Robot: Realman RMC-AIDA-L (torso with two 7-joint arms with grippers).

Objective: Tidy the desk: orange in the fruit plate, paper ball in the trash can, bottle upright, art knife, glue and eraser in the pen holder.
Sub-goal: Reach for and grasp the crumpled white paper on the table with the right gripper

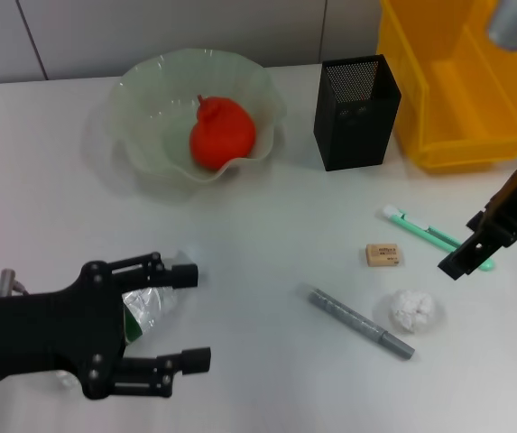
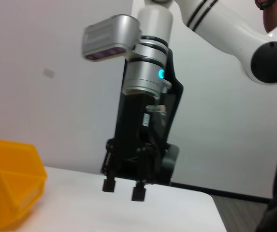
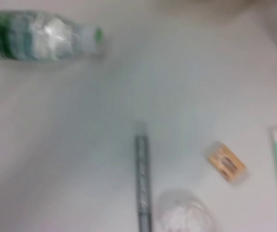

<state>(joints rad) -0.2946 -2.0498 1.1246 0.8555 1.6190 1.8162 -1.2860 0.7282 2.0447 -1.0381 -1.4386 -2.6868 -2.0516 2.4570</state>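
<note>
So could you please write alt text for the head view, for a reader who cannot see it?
On a white table, the left claw is open above a lying plastic bottle, while the right claw hovers over a green art knife. An orange sits in the fruit plate; eraser, glue stick and paper ball lie loose near the pen holder.

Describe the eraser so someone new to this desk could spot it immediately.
Start at the black mesh pen holder and come toward the robot. The small tan rectangular eraser lies flat between the green-and-white art knife and the grey glue stick; it is the only blocky item there.
</note>
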